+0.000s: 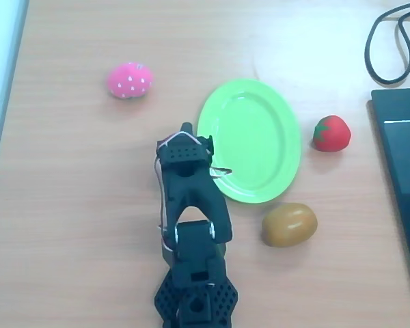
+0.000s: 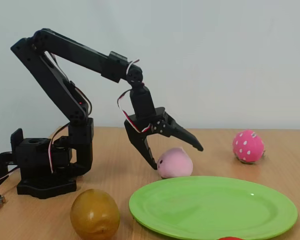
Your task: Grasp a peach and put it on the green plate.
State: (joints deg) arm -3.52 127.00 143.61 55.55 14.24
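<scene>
- Nearest the lens in the fixed view sits a brown oval fruit point(image 2: 95, 214), low and left of the gripper point(image 2: 177, 156); in the overhead view it point(image 1: 290, 224) lies to the gripper's right, just off the plate's lower rim.
- Gripper jaws are spread wide, holding nothing: one finger comes down just left of the peach point(image 2: 174, 162), its tip at or near the fruit's left side, the other reaches out above the peach and past it to the right.
- Peach rests on the table point(image 2: 115, 150) under and between the fingers, just behind the plate point(image 2: 212, 207); it is roundish, slightly wider than tall, with a small peak at the top, and no clear long axis.
- Overhead, the arm point(image 1: 191, 205) covers the spot beside the plate's left rim point(image 1: 253, 140), so the peach is hidden there; the fixed view shows it plainly.
- Plate's long axis runs up and slightly left in the overhead view; nothing stands between peach and plate.
- Pink dotted strawberry point(image 2: 248, 146) sits well right of the gripper in the fixed view, up and left of it point(image 1: 130, 80) overhead.
- Red strawberry point(image 1: 331, 132) lies right of the plate overhead; a red sliver point(image 2: 230, 238) at the fixed view's bottom edge may be it.
- Black cable point(image 1: 389, 41) and a dark panel point(image 1: 403, 178) sit far right overhead.
</scene>
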